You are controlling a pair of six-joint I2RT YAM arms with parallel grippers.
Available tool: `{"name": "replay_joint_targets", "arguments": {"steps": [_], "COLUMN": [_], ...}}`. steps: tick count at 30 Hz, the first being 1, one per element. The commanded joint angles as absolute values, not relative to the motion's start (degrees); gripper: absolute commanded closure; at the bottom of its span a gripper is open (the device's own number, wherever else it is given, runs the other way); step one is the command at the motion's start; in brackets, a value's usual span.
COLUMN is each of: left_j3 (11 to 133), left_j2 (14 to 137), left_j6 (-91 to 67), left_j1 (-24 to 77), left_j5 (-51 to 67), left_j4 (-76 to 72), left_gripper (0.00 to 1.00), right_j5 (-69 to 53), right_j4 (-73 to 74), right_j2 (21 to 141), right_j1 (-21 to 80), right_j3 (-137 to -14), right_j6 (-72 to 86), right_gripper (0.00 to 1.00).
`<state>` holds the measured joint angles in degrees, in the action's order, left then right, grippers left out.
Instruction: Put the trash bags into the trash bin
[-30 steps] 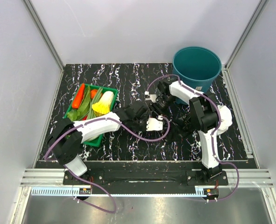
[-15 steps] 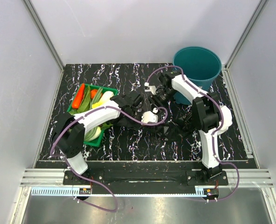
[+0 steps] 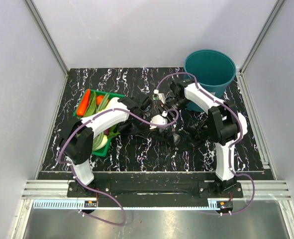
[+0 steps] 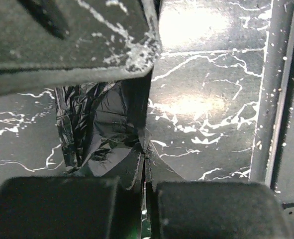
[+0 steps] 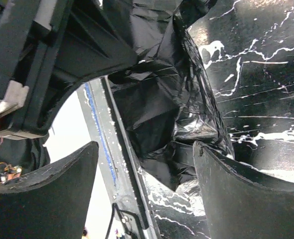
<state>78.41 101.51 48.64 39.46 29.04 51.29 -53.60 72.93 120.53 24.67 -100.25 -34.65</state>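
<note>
At the left of the counter (image 3: 112,79) sits the green tray (image 3: 112,94) of vegetables, no part of this job. Toward the middle, the left tool (image 4: 146,185) is clamped on a fold of the black trash bag (image 4: 102,134), a thin edge of film pinched between its tips and the rest bunched over the counter. Just beside it the right tool (image 5: 144,167) stands apart, straddling the same glossy film without gripping it — so this looks like a handover, or a second grasp. The trash bin (image 3: 214,85) stands at the far right, well apart from the bag, with nothing showing inside. Next, I judge, the right tool must close on the film and the bag be lifted over the rim — with the loose film kept from snagging.
</note>
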Motion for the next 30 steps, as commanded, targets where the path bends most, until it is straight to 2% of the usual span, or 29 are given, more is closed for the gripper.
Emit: {"name": "replay_joint_targets", "arguments": {"steps": [1,7,20,30], "left_j3": [81.6,82.0,82.8,84.9], "left_j2": [102.4,102.1,103.3,106.1], "left_j6": [47.8,47.8,48.3,45.8], "left_j1": [38.5,38.1,33.8,33.7], "left_j5": [33.0,34.9,40.6,41.0], "left_j4": [52.2,52.8,55.3,56.0], "left_gripper": [1.0,1.0,1.0,1.0], "right_j5": [-52.6,-51.5,-56.9,-53.5], "right_j4": [65.6,59.2,56.7,52.6], "right_j2": [115.4,114.1,111.4,108.9], "right_j1": [27.6,28.6,25.0,26.5], "right_j3": [-96.4,-92.6,-90.7,-89.8], "right_j6": [-32.9,-29.9,-27.6,-25.1], "right_gripper": [0.18,0.18,0.2,0.19]}}
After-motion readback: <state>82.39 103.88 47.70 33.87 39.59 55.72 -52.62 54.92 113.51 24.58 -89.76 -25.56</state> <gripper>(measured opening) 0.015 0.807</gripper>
